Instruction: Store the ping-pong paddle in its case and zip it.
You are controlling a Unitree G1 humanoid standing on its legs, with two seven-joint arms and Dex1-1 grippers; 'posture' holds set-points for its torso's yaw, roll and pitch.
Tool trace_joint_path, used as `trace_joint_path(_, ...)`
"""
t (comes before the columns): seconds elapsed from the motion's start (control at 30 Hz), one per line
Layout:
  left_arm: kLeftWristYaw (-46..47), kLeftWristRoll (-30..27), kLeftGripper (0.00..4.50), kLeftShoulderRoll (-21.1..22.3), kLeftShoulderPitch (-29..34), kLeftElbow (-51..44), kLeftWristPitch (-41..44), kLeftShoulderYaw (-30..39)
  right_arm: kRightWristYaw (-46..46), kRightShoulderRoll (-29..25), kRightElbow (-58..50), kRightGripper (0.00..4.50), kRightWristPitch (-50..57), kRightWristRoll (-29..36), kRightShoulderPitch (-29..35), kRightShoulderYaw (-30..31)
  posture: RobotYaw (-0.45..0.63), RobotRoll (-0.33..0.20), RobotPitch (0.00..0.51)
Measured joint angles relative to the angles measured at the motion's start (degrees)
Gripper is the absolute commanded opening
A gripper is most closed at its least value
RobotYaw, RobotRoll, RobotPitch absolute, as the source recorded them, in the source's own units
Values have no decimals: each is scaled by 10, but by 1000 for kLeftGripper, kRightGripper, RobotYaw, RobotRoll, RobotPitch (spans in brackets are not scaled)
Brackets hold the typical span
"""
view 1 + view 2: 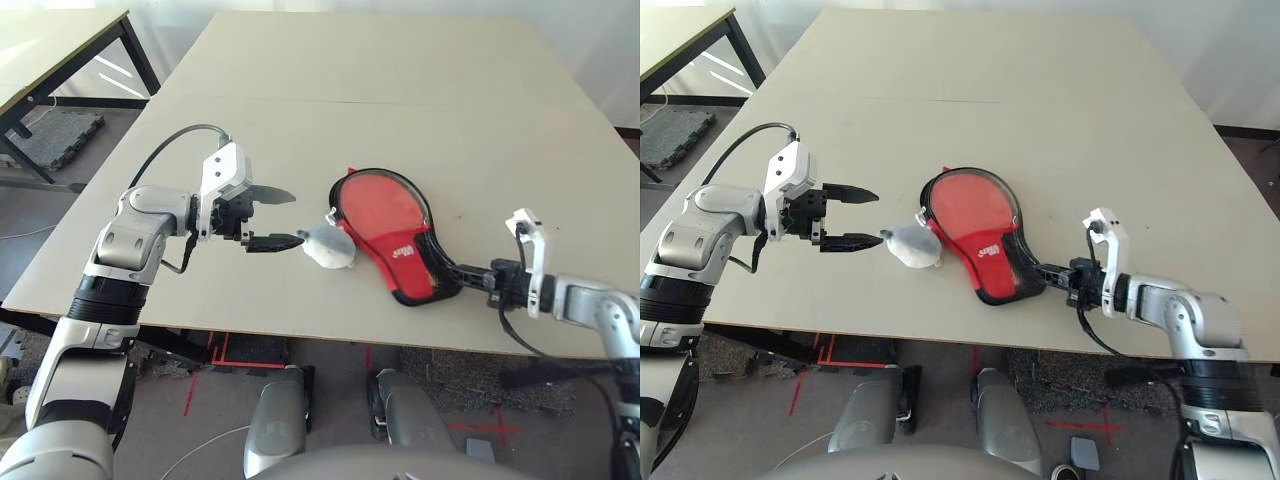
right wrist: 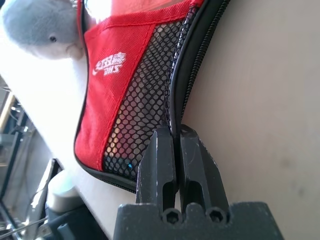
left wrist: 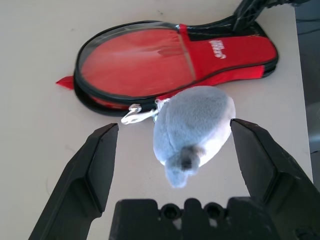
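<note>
Right gripper (image 2: 181,131) pinches the red, mesh-pocketed, paddle-shaped case (image 2: 116,95).

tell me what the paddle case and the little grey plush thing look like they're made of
The case: seemingly woven synthetic fabric, matte red with stitched seams; its pocket is black open-hole mesh, and the window looks like glossy clear plastic, judging by its sheen.

The plush: soft short-pile fabric, grey and white, fuzzy surface; stuffing can't be told.
</note>
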Motion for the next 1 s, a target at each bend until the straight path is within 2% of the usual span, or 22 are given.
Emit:
trace_joint_path(0.37, 0, 4, 4500, -1, -2, 7, -7, -2, 5, -41, -95, 12, 30, 69, 114, -47, 82, 0, 120)
trace_joint_path(0.57, -1, 4, 4500, -1, -3, 9, -8, -6, 2, -45, -99, 12, 29, 75, 127, -60, 80, 0, 118)
trace_joint_path(0.67, -1, 4, 4500, -1, -3, 9, -8, -7, 2, -57, -99, 771, -4, 57, 133, -59, 83, 0, 116)
trace_joint_path(0.8, -1, 4, 4500, -1, -3, 9, -8, -7, 18, -74, -93, 2301, -78, 33, 114, -66, 89, 0, 113)
trace_joint_path(0.93, -1, 4, 4500, 2, -3, 9, -8, -7, 45, -119, -86, 3920, -131, 8, 110, -66, 98, 0, 108)
trace_joint_path(1.0, -1, 4, 4500, 4, -3, 8, -7, -6, 64, -137, -67, 4467, -160, -8, 86, -65, 106, 0, 105)
